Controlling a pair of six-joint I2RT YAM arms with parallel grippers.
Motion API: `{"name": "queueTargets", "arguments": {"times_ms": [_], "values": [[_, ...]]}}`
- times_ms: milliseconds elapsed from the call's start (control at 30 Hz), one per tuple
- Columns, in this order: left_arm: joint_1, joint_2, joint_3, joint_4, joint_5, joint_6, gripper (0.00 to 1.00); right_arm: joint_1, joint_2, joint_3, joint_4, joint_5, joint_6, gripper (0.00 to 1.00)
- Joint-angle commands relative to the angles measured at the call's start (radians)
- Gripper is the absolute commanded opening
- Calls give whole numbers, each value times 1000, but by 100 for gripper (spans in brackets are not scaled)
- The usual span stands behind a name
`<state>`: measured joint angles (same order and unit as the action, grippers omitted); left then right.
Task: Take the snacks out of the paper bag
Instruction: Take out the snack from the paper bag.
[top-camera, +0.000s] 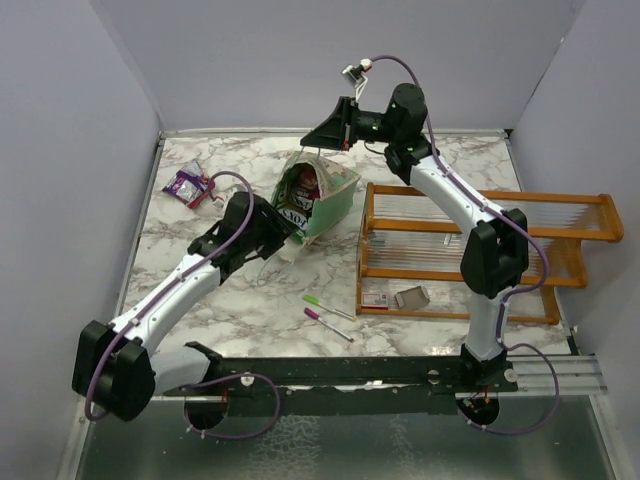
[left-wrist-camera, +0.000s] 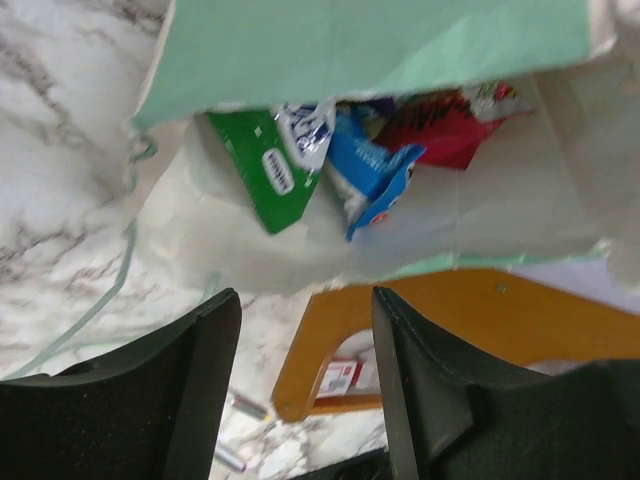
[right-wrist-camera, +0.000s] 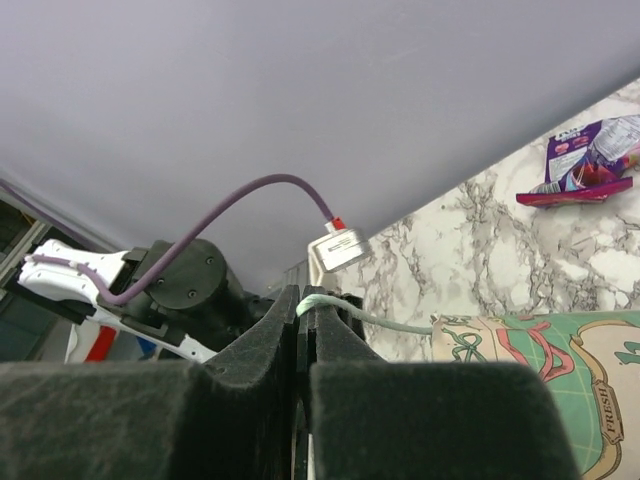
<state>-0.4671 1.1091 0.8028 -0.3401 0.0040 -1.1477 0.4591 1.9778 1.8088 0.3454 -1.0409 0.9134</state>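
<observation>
Your mint-green paper bag is tilting centre-frame; left wrist and top external are showing snacks inside, left gripper gaping, right gripper pinching the handle.

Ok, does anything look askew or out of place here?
The paper bag isn't upright: it tilts with its mouth toward the left gripper, its string handle pinched in the right gripper. One purple snack packet lies outside it.

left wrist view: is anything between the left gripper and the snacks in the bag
Nothing visible. The mouth of the paper bag faces the left gripper, whose jaws stand apart, and the snacks lie uncovered inside. The right gripper pinches its string handle.
</observation>
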Motion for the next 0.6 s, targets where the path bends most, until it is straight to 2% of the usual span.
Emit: {"name": "queueTargets", "arguments": {"times_ms": [0, 233, 400, 567], "values": [[-19, 115, 106, 85, -81, -159, 57, 0, -69, -3, 56, 10, 10, 1], [-50, 234, 102, 103, -157, -279, 52, 0, -67, -4, 61, 13, 17, 1], [-61, 287, 102, 119, -212, -279, 54, 0, -63, -3, 75, 10, 27, 1], [-68, 341, 90, 147, -201, -308, 63, 0, -63, -5, 72, 9, 23, 1]]}}
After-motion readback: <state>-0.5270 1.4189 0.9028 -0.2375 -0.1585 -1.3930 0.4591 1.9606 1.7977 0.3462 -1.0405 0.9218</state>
